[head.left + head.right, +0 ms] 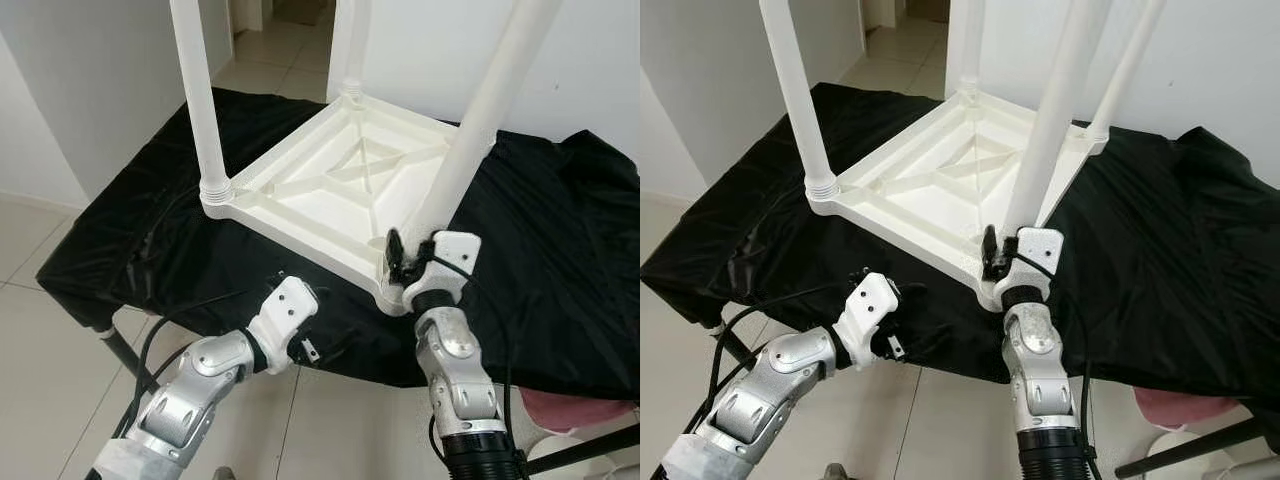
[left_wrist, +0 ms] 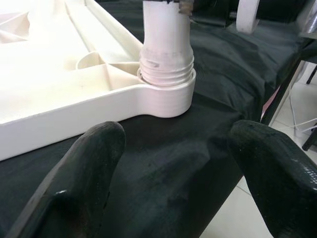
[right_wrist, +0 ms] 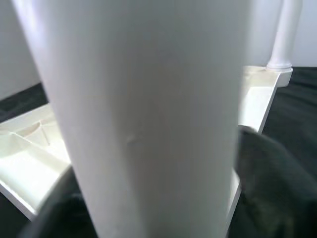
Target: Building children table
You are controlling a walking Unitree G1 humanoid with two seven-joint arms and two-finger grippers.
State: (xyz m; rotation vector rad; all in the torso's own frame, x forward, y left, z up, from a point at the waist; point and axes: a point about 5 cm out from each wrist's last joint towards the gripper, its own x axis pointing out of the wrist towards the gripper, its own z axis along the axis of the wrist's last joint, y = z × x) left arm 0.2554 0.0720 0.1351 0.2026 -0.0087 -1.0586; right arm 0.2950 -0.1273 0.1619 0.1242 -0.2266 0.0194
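A white plastic children's table (image 1: 340, 190) lies upside down on a black cloth, its legs pointing up. My right gripper (image 1: 405, 255) is shut on the nearest leg (image 1: 470, 140) just above its socket at the front corner; in the right wrist view that leg (image 3: 148, 114) stands between the dark fingers (image 3: 277, 173). My left gripper (image 2: 178, 148) is open and holds nothing, low at the cloth's front edge. It faces the leg's threaded base (image 2: 166, 64), which sits in the corner socket. The left wrist (image 1: 285, 320) is below and to the left of that corner.
The black cloth (image 1: 560, 250) covers a low work table with a dark metal leg (image 1: 125, 355) at the front left. Beige tile floor lies in front, white walls on the left and behind. A pink object (image 1: 580, 410) sits under the cloth's right edge.
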